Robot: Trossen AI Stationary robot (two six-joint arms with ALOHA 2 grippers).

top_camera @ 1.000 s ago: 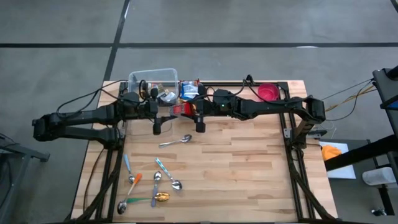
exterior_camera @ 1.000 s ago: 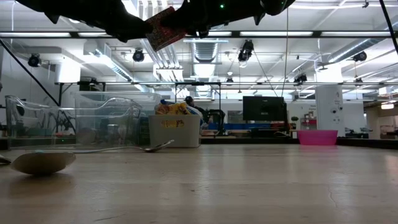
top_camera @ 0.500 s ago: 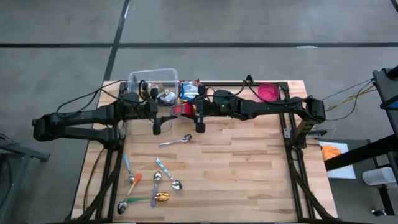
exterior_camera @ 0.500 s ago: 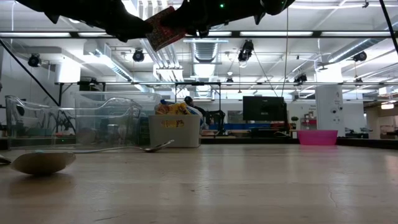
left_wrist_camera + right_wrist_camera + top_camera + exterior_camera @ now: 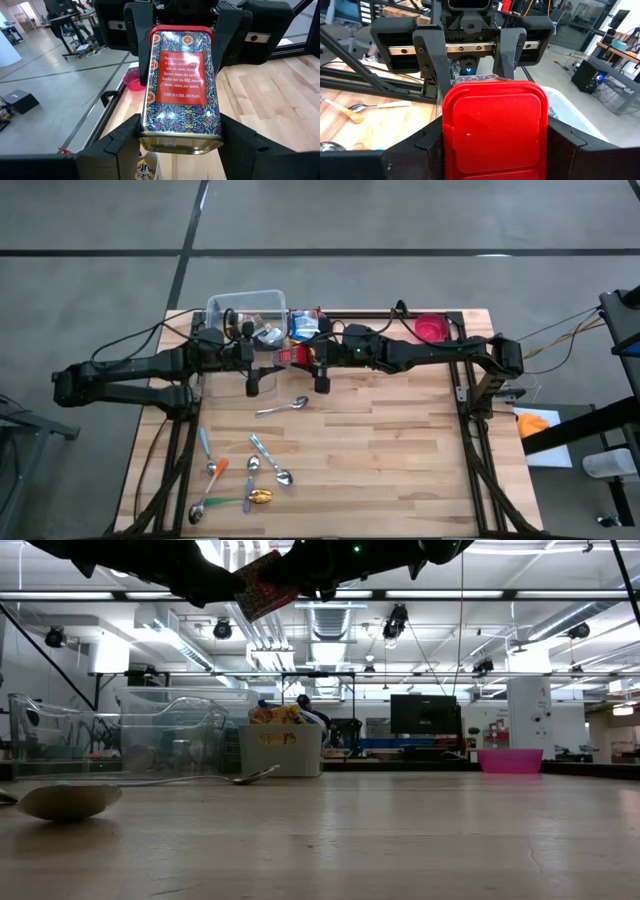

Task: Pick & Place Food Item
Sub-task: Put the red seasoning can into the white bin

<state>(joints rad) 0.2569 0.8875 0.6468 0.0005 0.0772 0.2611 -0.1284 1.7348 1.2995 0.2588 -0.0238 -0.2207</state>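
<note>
A patterned tin with a red lid (image 5: pixel 291 356) hangs high above the table's far part, lying lengthwise between my two grippers. In the low view the tin (image 5: pixel 262 585) shows tilted near the top. My left gripper (image 5: pixel 181 146) is shut on its base end, coming from the table's left. From the right, my right gripper (image 5: pixel 495 150) is shut on its red-lid end. Each wrist view shows the other gripper at the tin's far end. My left gripper pinches the tin's base end (image 5: pixel 150 135) between its two fingers (image 5: pixel 125 142), one on each narrow side. The fingers come nearly level from the table's left, along the tin. The tin is lifted clear of the table. My right gripper pinches the tin's red-lid end (image 5: pixel 451 135) between its two fingers (image 5: pixel 432 145), one on each side of the lid. The fingers come nearly level from the table's right, along the tin, which hangs clear.
A clear plastic bin (image 5: pixel 245 308) and a white tub of snack packets (image 5: pixel 303 326) stand at the far edge, a pink bowl (image 5: pixel 431 329) at far right. One spoon (image 5: pixel 283 408) lies mid-table, and several utensils (image 5: pixel 245 475) lie near the front left.
</note>
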